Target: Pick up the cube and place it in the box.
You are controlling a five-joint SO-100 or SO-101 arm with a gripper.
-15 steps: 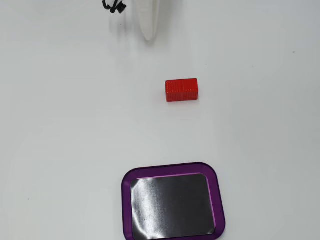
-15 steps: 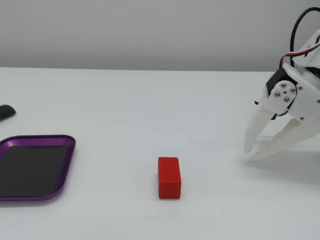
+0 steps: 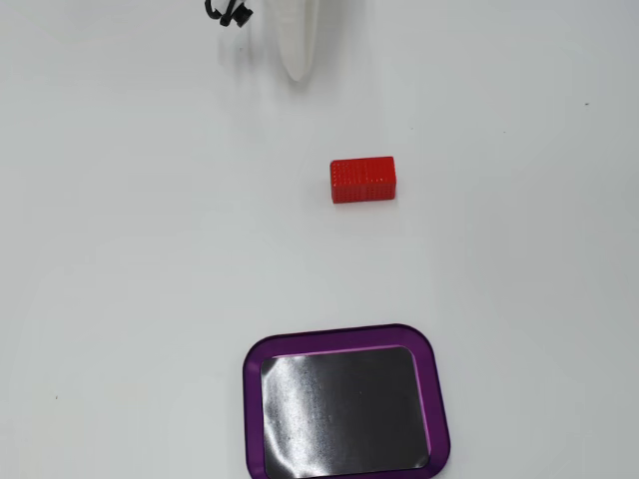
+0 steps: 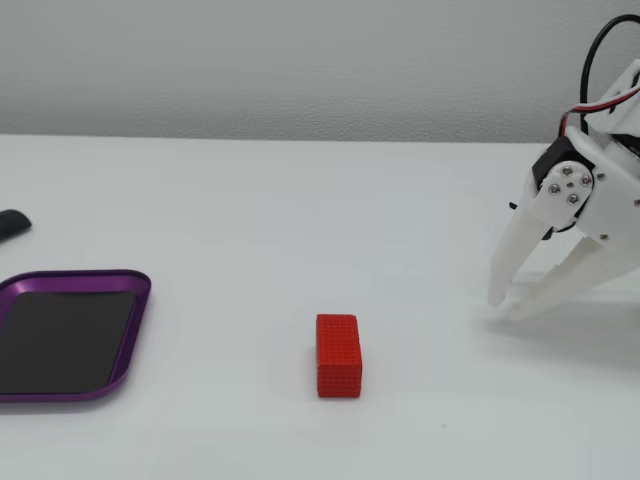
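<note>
The red cube (image 3: pixel 362 180) lies on the white table, on its long side; it also shows in the other fixed view (image 4: pixel 338 355). The purple-rimmed box (image 3: pixel 344 336) with a shiny black bottom is empty and sits apart from the cube, at the left edge in the side-on fixed view (image 4: pixel 70 279). My white gripper (image 4: pixel 505 308) hovers low over the table at the right, well clear of the cube, fingertips together and holding nothing. In the top-down fixed view only its tapered tip (image 3: pixel 297 70) shows at the top edge.
A small black object (image 4: pixel 10 222) lies at the far left beyond the box. Black cable (image 3: pixel 228 12) shows beside the arm at the top edge. A grey wall stands behind the table.
</note>
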